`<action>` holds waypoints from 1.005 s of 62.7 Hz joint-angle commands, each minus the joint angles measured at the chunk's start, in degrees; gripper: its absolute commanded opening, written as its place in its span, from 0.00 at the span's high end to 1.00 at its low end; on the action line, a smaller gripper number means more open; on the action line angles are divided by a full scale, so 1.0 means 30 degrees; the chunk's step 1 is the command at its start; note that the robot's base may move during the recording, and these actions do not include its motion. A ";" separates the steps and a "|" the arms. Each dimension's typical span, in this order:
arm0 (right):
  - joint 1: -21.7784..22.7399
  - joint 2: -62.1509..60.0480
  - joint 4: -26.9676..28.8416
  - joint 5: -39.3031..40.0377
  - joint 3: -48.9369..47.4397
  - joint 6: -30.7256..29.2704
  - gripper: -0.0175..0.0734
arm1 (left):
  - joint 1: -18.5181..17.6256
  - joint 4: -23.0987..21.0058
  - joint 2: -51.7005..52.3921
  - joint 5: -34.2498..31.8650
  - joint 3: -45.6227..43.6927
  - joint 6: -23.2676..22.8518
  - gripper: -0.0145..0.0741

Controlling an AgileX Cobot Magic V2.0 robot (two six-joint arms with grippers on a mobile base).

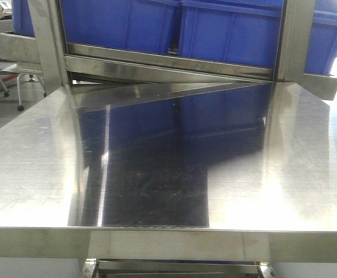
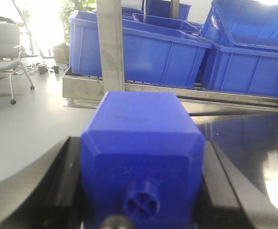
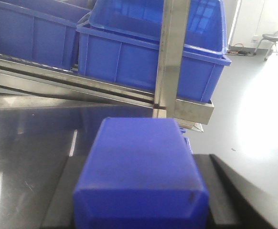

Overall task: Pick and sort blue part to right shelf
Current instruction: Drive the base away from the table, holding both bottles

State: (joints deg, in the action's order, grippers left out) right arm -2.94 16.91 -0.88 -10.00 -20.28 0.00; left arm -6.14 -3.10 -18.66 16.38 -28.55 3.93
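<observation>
Fingers of the left gripper press both sides of the blue part. The part sits squarely between them, round knob toward the camera, in front of the right shelf and its blue bins. The right gripper likewise clamps a boxier blue block.
</observation>
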 commanded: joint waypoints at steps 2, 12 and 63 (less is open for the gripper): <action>0.0123 0.0121 -0.0175 0.1753 -0.0531 0.0000 0.39 | 0.0040 -0.0020 -0.0178 -0.1613 -0.0543 -0.0193 0.46; 0.0123 0.0121 -0.0175 0.1753 -0.0531 0.0000 0.39 | 0.0040 -0.0020 -0.0178 -0.1613 -0.0543 -0.0193 0.46; 0.0123 0.0121 -0.0175 0.1732 -0.0531 0.0000 0.39 | 0.0040 -0.0020 -0.0178 -0.1613 -0.0543 -0.0193 0.46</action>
State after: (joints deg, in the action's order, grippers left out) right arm -2.94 16.91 -0.88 -10.00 -20.28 0.00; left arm -6.14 -3.10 -18.66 16.46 -28.55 3.85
